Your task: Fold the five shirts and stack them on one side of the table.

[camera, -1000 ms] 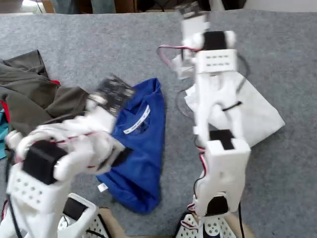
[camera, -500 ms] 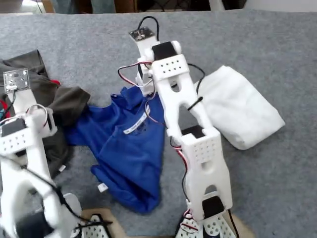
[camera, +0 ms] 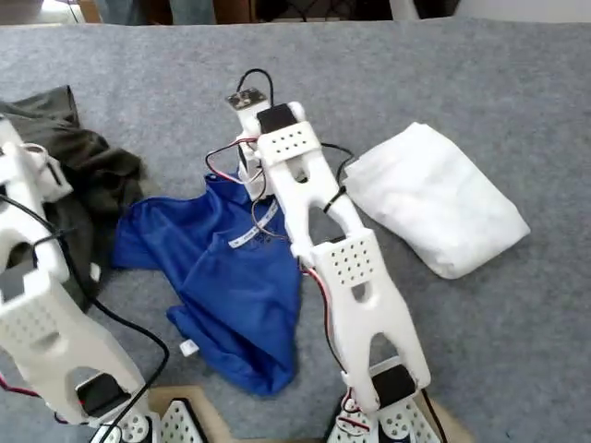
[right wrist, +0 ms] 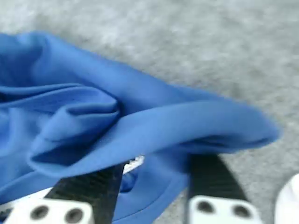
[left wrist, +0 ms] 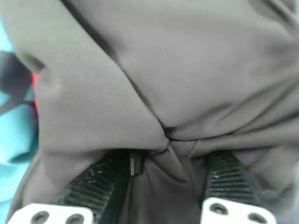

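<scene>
Cloth hides both grips, the blue shirt (camera: 240, 286) over the right hand (right wrist: 156, 168) and the grey shirt (camera: 102, 175) over the left hand (left wrist: 168, 158), so I cannot tell. The blue shirt probably needs spreading flat before folding.

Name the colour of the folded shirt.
The folded shirt is white, clearest in the high view.

No text, number or sign is legible. The blue shirt (camera: 242, 277) at bench centre carries a white printed strip (camera: 256, 225) at its collar and a small white tag (camera: 189, 348) at its near hem; neither is readable.
</scene>
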